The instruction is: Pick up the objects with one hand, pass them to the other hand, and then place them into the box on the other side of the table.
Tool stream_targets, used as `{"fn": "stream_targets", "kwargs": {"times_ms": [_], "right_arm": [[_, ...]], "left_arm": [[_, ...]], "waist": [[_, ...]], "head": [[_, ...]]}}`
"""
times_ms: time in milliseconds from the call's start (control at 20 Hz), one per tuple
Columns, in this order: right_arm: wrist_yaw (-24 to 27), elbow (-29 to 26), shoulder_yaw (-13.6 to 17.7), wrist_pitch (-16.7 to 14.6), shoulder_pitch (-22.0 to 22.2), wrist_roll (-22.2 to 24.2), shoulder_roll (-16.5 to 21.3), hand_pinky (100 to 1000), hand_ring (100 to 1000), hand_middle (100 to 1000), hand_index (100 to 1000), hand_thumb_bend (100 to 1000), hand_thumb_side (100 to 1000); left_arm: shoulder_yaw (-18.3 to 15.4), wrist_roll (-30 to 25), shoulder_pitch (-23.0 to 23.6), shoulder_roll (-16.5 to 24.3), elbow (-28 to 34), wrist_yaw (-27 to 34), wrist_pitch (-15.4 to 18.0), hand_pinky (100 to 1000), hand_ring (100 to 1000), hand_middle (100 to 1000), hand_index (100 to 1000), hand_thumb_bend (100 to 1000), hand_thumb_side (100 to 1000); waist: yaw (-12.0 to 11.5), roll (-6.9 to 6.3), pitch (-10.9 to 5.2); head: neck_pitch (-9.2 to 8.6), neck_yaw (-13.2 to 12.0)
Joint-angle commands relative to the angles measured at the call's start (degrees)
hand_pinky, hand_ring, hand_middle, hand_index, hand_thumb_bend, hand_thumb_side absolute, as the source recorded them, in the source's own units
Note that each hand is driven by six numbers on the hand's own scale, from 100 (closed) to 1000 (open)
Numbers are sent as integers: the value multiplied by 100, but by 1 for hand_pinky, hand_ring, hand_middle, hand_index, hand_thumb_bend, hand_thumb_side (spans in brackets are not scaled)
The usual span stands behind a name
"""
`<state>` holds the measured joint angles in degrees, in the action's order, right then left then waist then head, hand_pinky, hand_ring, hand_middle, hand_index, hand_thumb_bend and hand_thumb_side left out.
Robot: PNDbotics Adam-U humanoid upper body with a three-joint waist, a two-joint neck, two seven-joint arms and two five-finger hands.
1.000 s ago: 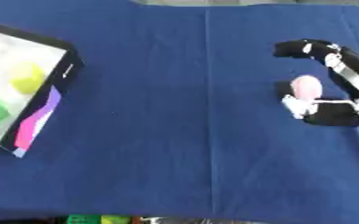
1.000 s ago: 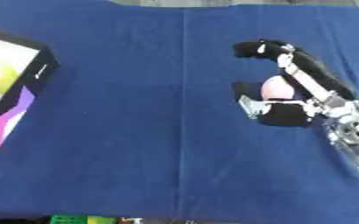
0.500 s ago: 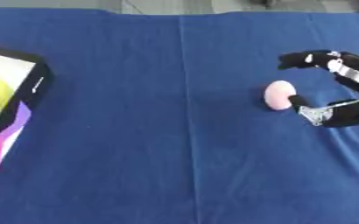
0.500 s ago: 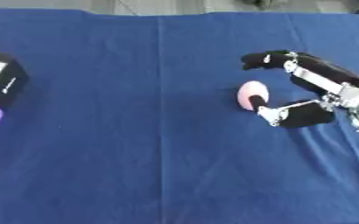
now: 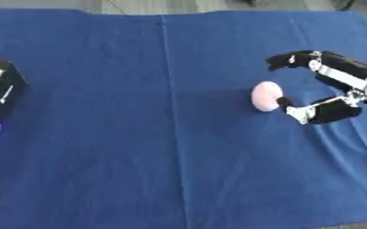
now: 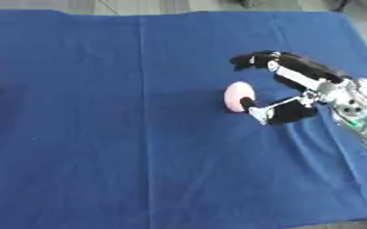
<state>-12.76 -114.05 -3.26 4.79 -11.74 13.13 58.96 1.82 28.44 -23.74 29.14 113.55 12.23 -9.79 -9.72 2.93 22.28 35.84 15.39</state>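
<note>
right now 1 small pink object sits on the blue tablecloth, right of centre: a round ball, smooth, pale and matte. the cloth looks like soft fabric, with a pressed crease running down the middle from far edge to near edge. the right hand comes in from the right, black shells with silver links; its fingers are spread wide, the upper fingers curved above and beyond the ball, the thumb tip touching or just beside its lower right edge, nothing gripped. over at the left edge, a black box with a white and purple inside shows only partly.
</note>
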Motion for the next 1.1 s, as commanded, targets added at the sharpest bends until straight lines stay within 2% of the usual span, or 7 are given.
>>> {"fn": "stream_targets", "kwargs": {"times_ms": [50,450,850,1100], "right_arm": [[-179,-54,89,271,3,-98,239,915,904,808,922,174,108],[-752,-54,80,739,162,-58,229,918,907,815,932,247,100],[-996,-54,25,995,223,-91,143,915,901,807,933,239,100],[-1190,-54,41,1226,299,-276,82,912,897,810,934,233,100]], "left_arm": [[12,-52,-87,43,104,-39,25,843,690,788,874,180,909],[14,-49,-97,18,104,-61,68,842,687,785,872,171,903],[26,-23,-112,-13,104,-76,107,842,685,782,868,167,902],[43,-43,-136,-40,104,-104,147,841,683,780,866,164,904]], "waist": [[-20,-5,-86],[-97,-21,-28],[-122,-46,39],[-217,-48,128]], "head": [[-110,50],[-157,79],[-215,84],[-307,147]]}}
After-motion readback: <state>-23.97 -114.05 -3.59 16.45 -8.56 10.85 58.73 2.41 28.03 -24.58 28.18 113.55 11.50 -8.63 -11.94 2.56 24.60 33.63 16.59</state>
